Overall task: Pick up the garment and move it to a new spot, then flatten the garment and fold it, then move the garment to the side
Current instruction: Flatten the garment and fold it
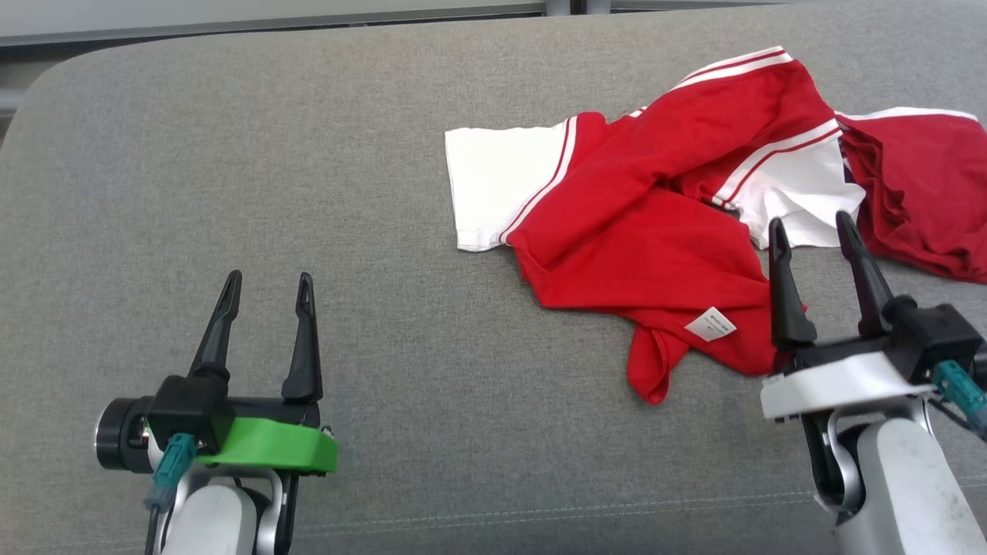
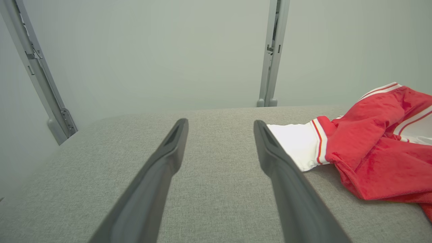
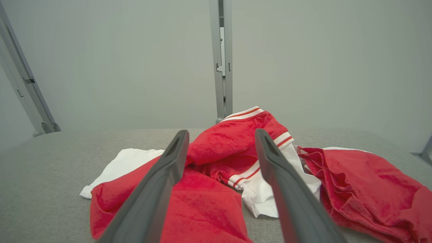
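A red and white garment (image 1: 655, 231) lies crumpled on the grey fabric surface (image 1: 308, 154) at the right, with a white sleeve toward the left and a small white label near its front edge. My right gripper (image 1: 810, 227) stands open just in front of the garment (image 3: 219, 162), its fingers over the cloth's near edge, holding nothing. At the lower left my left gripper (image 1: 266, 279) is open and empty over bare fabric, well away from the garment (image 2: 364, 152), whose white sleeve shows beside its right finger (image 2: 270, 148).
The grey surface has rounded corners and ends at a pale wall (image 2: 168, 50) with grey metal uprights (image 3: 221, 60). A seam runs along the front edge (image 1: 540, 516). Bare fabric spreads to the left of the garment.
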Controlling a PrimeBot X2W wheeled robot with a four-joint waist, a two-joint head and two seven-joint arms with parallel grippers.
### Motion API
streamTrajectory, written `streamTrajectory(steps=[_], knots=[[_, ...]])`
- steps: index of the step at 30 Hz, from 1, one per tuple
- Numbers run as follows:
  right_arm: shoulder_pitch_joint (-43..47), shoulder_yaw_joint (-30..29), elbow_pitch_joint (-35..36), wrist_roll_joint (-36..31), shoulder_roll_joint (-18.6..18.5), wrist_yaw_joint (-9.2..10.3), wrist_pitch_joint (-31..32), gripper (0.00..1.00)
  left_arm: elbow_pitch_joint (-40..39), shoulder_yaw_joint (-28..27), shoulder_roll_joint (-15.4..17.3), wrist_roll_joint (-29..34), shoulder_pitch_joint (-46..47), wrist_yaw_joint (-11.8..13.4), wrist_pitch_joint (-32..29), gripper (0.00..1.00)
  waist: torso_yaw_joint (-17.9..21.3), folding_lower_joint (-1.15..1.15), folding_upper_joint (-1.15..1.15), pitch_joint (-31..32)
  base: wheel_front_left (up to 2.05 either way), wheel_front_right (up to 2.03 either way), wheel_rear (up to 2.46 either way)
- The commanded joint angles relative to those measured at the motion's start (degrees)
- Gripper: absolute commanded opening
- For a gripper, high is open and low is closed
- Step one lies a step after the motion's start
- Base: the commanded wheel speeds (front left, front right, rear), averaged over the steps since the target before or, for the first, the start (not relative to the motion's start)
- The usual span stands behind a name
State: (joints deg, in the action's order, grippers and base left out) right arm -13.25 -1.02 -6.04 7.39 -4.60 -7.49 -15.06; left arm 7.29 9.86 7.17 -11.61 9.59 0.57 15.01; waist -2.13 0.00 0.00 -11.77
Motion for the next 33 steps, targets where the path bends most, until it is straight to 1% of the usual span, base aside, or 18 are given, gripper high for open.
streamTrajectory(steps=[1, 7, 16, 23, 25, 28, 30, 33], knots=[[2.9, -0.8, 1.6, -0.8, 0.5, 0.02, -0.2, 1.00, -0.6, -0.2, 0.4, -0.3, -1.3, 0.6, 0.1, 1.00, 0.5, 0.00, 0.00, 1.1, 0.00, 0.00, 0.00], [8.3, -0.9, 3.6, -1.5, 1.3, 0.02, -0.2, 1.00, -1.2, -0.7, 0.9, -0.5, -3.1, 1.6, -0.2, 1.00, 0.7, 0.00, 0.00, 2.1, 0.00, 0.00, 0.00], [9.5, -0.9, 3.4, -1.0, 1.6, 0.02, -0.2, 1.00, -2.7, 0.5, 1.5, 0.3, -4.1, 1.9, -1.4, 1.00, 0.3, 0.00, 0.00, 2.6, 0.00, 0.00, 0.00], [9.2, -0.4, 3.2, 0.0, 1.6, 0.02, -0.2, 1.00, -3.2, 2.7, 1.7, 1.5, -2.8, 1.4, -2.2, 1.00, -0.1, 0.00, 0.00, 2.3, 0.00, 0.00, 0.00], [9.1, -0.4, 3.4, -0.1, 1.6, 0.02, -0.2, 1.00, -3.8, 4.6, 1.2, 1.9, -2.1, 0.5, -3.3, 1.00, 0.0, 0.00, 0.00, 1.9, 0.00, 0.00, 0.00], [9.4, -0.9, 4.0, -0.6, 1.6, 0.02, -0.2, 1.00, -4.3, 9.4, 0.0, 2.3, -0.9, -2.6, -6.1, 1.00, 0.5, 0.00, 0.00, 0.9, 0.00, 0.00, 0.00], [9.7, -1.2, 4.3, -0.8, 1.6, 0.02, -0.2, 1.00, -4.1, 13.6, -1.0, 1.7, -0.2, -5.0, -8.5, 1.00, 1.1, 0.00, 0.00, 0.2, 0.00, 0.00, 0.00], [9.9, -1.8, 4.8, -0.4, 1.6, 0.02, -0.2, 1.00, -3.1, 20.7, -1.9, 0.3, 1.2, -7.1, -12.7, 1.00, 2.4, 0.00, 0.00, -0.9, 0.00, 0.00, 0.00]])
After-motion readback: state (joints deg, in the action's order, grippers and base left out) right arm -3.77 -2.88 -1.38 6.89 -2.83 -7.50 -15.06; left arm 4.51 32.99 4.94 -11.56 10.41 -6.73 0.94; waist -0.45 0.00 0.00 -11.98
